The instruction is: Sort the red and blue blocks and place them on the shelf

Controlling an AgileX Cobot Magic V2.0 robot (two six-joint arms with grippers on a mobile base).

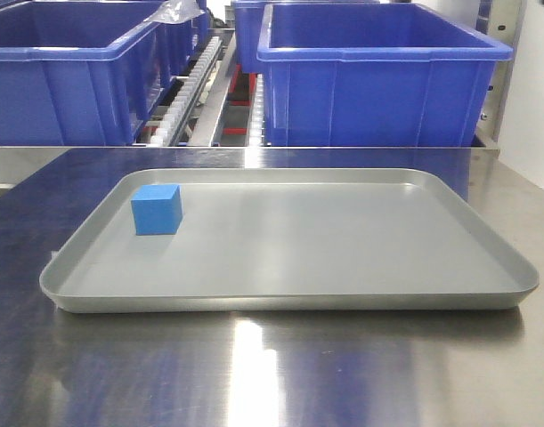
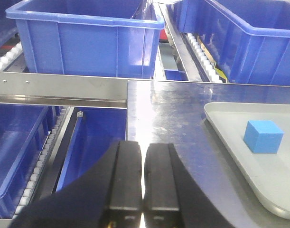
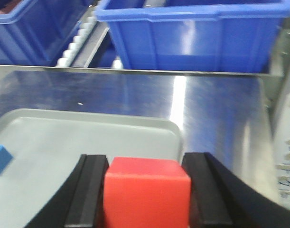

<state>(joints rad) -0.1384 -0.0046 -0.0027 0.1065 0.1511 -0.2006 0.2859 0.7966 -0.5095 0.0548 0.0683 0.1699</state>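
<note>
A: First entry, nearest the right wrist camera?
B: Right tool [image 3: 145,164], with its pads at a middling gap and closed against both sides of the red block [image 3: 147,194], which fills the space between them. The grey tray [image 3: 88,137] lies beneath and beyond. Whether the block touches it cannot be told.

A: Second entry?
B: Left tool [image 2: 144,152], with its two fingers pressed together and only a bright sliver between them, holding nothing. It hangs at the left edge of the desk [image 2: 168,118]. A lower tier holding blue bins [image 2: 21,152] shows below on the left.

A: Tray contents?
B: One blue block [image 1: 157,209], sitting flat on the tray floor near the left rim, toward the far corner in the front view, apart from both tools. The tray rests on the middle of the steel desk.

A: Beyond the desk?
B: Shelf [image 1: 196,84] — a steel rack with white roller tracks [image 2: 201,52] and a flat screwed rail [image 2: 59,88]. It carries more blue bins, one on the right and one on the left, with a roller track between them. Neither block is on the shelf.
</note>
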